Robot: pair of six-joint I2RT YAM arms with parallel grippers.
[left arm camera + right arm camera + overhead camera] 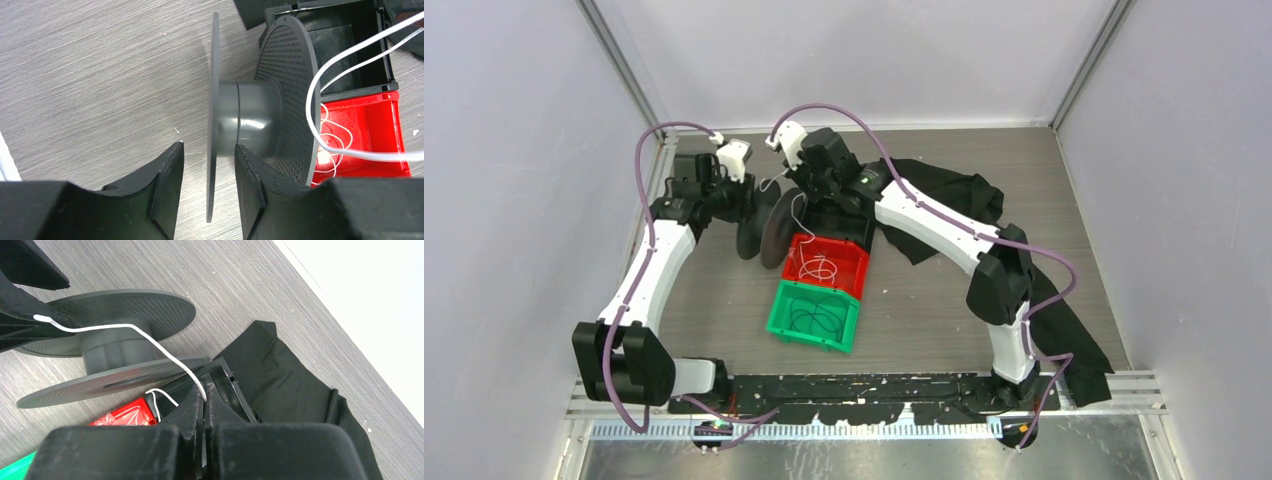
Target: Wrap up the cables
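The white cable (797, 213) runs from loose loops in the red bin (852, 262) up across a dark grey spool (769, 230) that stands on its edge. My right gripper (205, 393) is shut on the cable (131, 326), which arcs over the spool's hub (117, 350); in the top view this gripper (809, 190) is just behind the spool. My left gripper (209, 146) is open, with its fingers either side of the spool's near flange (214, 75) and a gap on each side. In the left wrist view the cable (309, 105) loops past the perforated far flange.
A green bin (776, 318) with thin dark cable loops sits in front of the red bin. A black bin (227, 390) lies behind the red one. A black cloth (954, 195) spreads along the right side under the right arm. Walls enclose the table.
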